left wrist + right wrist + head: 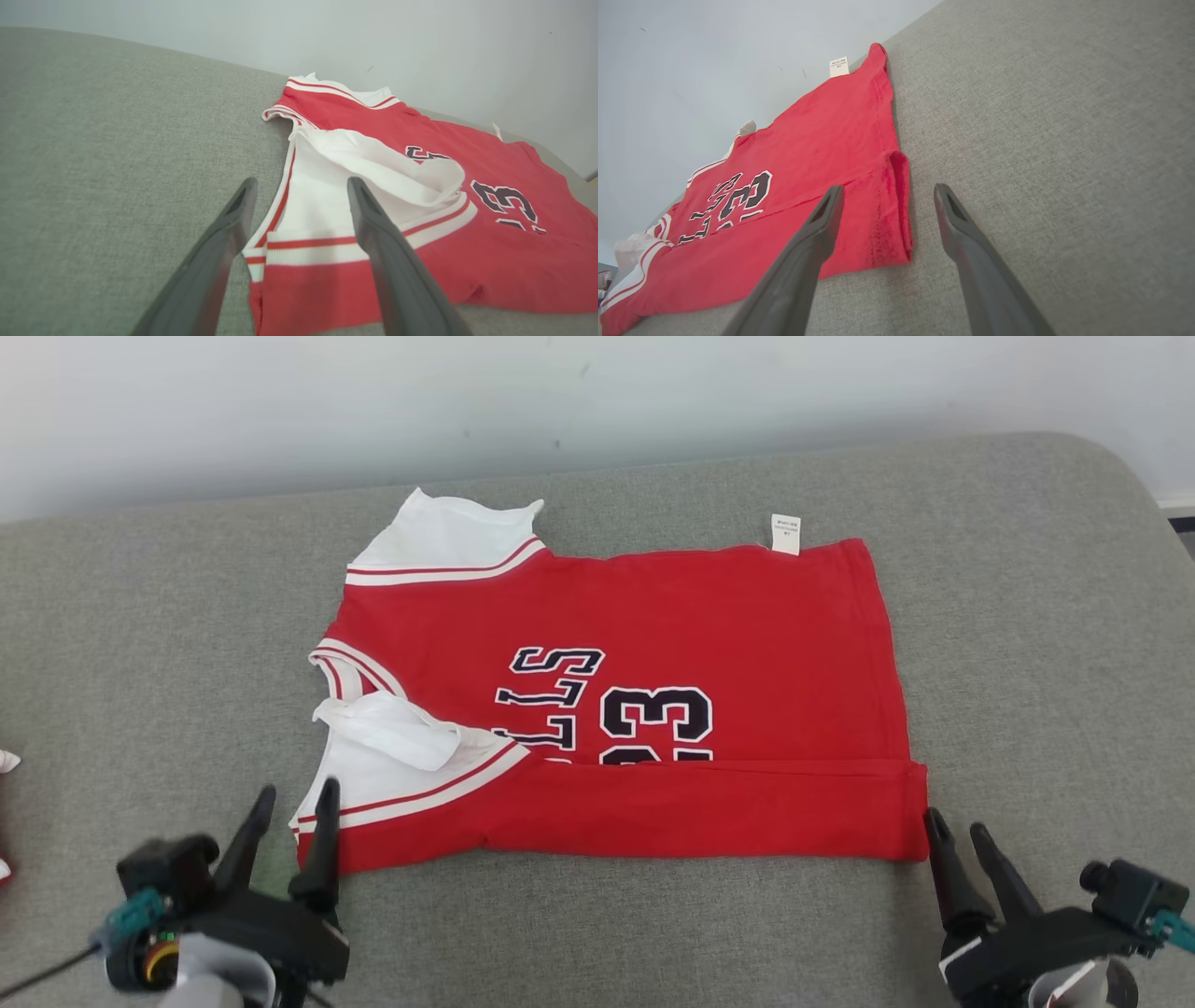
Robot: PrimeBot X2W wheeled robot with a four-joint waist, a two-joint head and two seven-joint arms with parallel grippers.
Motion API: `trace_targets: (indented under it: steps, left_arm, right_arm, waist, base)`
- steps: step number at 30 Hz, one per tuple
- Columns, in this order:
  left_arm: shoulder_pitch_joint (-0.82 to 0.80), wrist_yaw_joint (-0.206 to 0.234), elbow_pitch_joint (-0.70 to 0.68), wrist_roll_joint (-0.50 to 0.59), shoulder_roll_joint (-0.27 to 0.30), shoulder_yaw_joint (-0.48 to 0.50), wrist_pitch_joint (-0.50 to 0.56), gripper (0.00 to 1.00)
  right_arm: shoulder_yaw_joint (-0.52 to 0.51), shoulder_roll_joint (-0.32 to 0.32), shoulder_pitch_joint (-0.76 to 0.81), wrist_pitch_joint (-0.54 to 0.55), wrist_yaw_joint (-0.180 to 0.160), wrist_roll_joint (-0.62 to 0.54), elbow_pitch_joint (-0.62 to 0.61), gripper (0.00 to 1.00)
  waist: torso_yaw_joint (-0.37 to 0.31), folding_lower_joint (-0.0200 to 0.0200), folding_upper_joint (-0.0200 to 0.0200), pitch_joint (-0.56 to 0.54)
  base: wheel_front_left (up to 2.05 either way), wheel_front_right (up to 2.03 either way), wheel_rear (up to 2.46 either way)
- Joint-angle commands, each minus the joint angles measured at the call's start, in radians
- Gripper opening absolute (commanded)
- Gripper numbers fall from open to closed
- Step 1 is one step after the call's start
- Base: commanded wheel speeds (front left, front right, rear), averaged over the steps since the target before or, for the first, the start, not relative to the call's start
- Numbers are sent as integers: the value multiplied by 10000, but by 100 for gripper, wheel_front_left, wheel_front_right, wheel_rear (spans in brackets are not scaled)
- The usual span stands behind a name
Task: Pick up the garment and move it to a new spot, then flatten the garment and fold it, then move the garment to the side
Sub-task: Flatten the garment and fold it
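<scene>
Folding step: red-and-white knit basketball jersey (709, 616) lies ahead of both tools, near edge doubled over. Left gripper (297, 789), right gripper (957, 821) spread, empty. Probably pinch both layers at 2 corners, lift evenly.

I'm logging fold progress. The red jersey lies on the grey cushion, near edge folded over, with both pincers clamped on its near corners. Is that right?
Not quite. The left pincer and right pincer are open, clamped on nothing, as both wrist views show. The rest holds: red jersey on the grey cushion, near edge folded over.
</scene>
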Motion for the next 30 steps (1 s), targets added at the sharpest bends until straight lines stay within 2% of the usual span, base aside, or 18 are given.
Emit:
trace_targets:
  steps: [1,7,18,19,20,21,22,30]
  left_arm:
    - [211,27,-59,20,-48,42,-62,100]
    - [771,49,45,131,-132,215,-56,100]
    - [244,19,1082,109,-453,253,-53,100]
    - [219,15,1211,72,-490,241,-49,100]
    - [185,5,1342,-7,-561,196,-22,100]
    - [157,-4,1451,-50,-619,147,-8,43]
    - [126,-15,1501,-128,-688,103,-9,0]
    - [660,-12,1136,-319,-644,-136,-47,0]
  right_arm:
    - [-54,110,163,2,-25,-22,-67,100]
    - [-282,417,263,237,-25,-532,-167,100]
    - [-278,878,-547,530,-25,-1603,697,100]
    - [-247,914,-566,556,-25,-1634,780,69]
    - [-226,937,-572,560,-25,-1646,861,19]
    - [-198,962,-577,564,-25,-1654,915,0]
    - [-173,970,-579,563,-25,-1658,955,0]
    - [-407,749,-118,317,-25,-1348,799,0]
  waist:
    - [24,1,0,-28]
    - [46,1,0,160]
    - [113,1,0,354]
    - [123,1,0,328]
    - [137,1,0,294]
    - [138,1,0,260]
    - [135,1,0,232]
    - [122,1,0,-309]
  base:
    - [0,0,0]
    - [0,0,0]
    - [0,0,0]
    - [0,0,0]
    - [0,0,0]
    - [0,0,0]
    - [0,0,0]
    - [0,0,0]
